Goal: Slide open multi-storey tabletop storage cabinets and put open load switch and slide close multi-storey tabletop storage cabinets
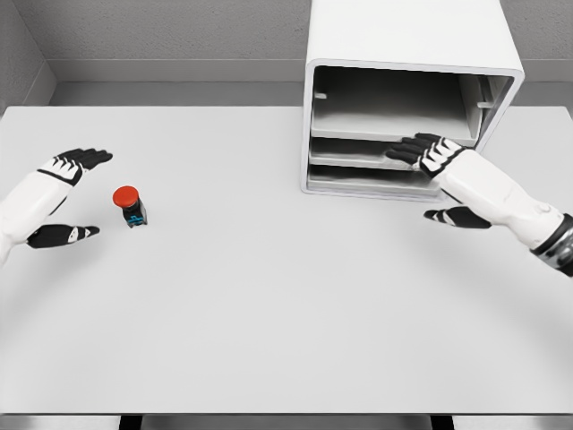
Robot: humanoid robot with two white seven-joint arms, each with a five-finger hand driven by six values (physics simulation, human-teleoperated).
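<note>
Nearest me, the table (269, 313) lies bare, with the switch (131, 206) standing upright at its left, red cap up, just beside my left hand (64, 193), whose fingers are spread and hold nothing. It looks small, light and rigid; I would pinch its dark body below the smooth cap. My right hand (439, 166) hovers open in front of the cabinet (403, 98), gripping nothing.
</note>
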